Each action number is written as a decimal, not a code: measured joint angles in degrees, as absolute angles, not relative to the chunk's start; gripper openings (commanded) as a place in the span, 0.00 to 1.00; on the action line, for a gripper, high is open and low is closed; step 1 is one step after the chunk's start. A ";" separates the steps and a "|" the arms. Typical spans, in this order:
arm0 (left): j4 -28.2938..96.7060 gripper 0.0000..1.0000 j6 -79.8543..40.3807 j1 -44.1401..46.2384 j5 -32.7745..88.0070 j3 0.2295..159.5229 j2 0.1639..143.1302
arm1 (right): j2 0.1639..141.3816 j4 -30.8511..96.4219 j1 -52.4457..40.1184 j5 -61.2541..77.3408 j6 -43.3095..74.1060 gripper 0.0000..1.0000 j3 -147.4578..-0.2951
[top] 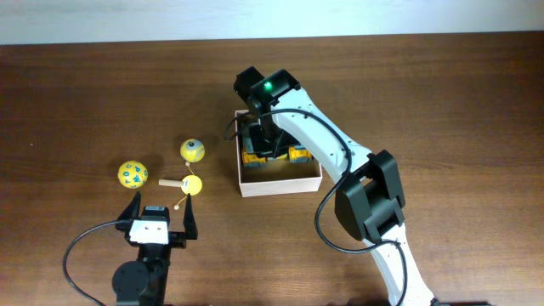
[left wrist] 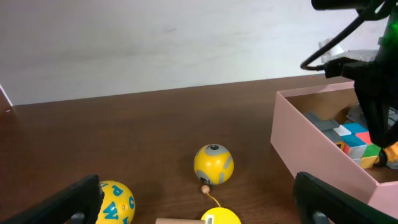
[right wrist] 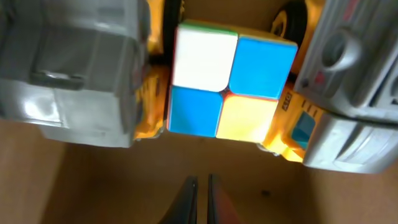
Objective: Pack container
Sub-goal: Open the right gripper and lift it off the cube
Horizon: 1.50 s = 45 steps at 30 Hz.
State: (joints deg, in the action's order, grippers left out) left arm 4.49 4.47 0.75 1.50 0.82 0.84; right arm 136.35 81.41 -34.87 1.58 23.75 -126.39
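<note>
The container (top: 280, 184) is a shallow square box, pink outside and tan inside, right of the table's middle; the left wrist view shows its near wall (left wrist: 311, 146). My right gripper (top: 264, 150) reaches down into it. Its jaws (right wrist: 200, 200) are shut with nothing between them, well above the tan floor (right wrist: 93, 186). Ahead of them lies a coloured puzzle cube (right wrist: 230, 81) between grey toy parts (right wrist: 74, 68) and a yellow toy truck (top: 297, 155). My left gripper (top: 161, 218) stands open and empty at the front left, near the loose toys.
Outside the box lie a yellow ball with blue letters (top: 132, 174) (left wrist: 115, 200), a yellow-and-grey ball (top: 193, 150) (left wrist: 213, 164), and a yellow rattle drum with a wooden handle. The right arm's cable (top: 327, 212) loops beside the box.
</note>
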 measured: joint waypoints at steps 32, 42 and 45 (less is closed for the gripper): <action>4.49 0.99 4.49 0.75 1.50 0.82 0.84 | 136.35 62.92 -31.64 1.63 22.68 0.04 -114.74; 4.49 0.99 4.49 0.75 1.50 0.82 0.84 | 136.35 62.52 -31.64 0.82 20.47 0.04 -116.05; 4.51 0.99 4.49 0.75 1.50 0.82 0.84 | 136.35 62.81 -31.62 0.47 20.25 0.04 -117.38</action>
State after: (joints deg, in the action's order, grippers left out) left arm 4.51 4.49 0.75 1.50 0.82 0.84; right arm 136.35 62.81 -31.62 0.47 20.25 -117.38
